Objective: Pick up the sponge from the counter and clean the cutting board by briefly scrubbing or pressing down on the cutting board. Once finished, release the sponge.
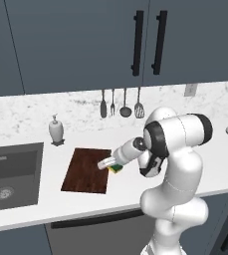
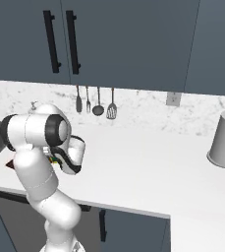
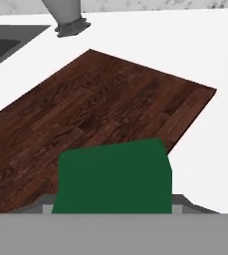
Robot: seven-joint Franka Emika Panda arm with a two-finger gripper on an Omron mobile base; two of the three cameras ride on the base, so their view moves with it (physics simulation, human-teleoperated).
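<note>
Along the white worktop (image 1: 31,209), the cutting board (image 1: 88,170) is lying beside the sink, and the pincer (image 1: 111,165) is hanging over its right edge, clamped on the sponge (image 1: 116,169). Pickup is looking done; scrubbing and release are remaining.

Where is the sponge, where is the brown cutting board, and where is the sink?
sponge (image 3: 113,177), hand view, on its dark green top face.
cutting board (image 1: 85,172), left base view, on the middle of its wood-grain top.
sink (image 1: 11,174), left base view, on the dark grey basin floor.
</note>
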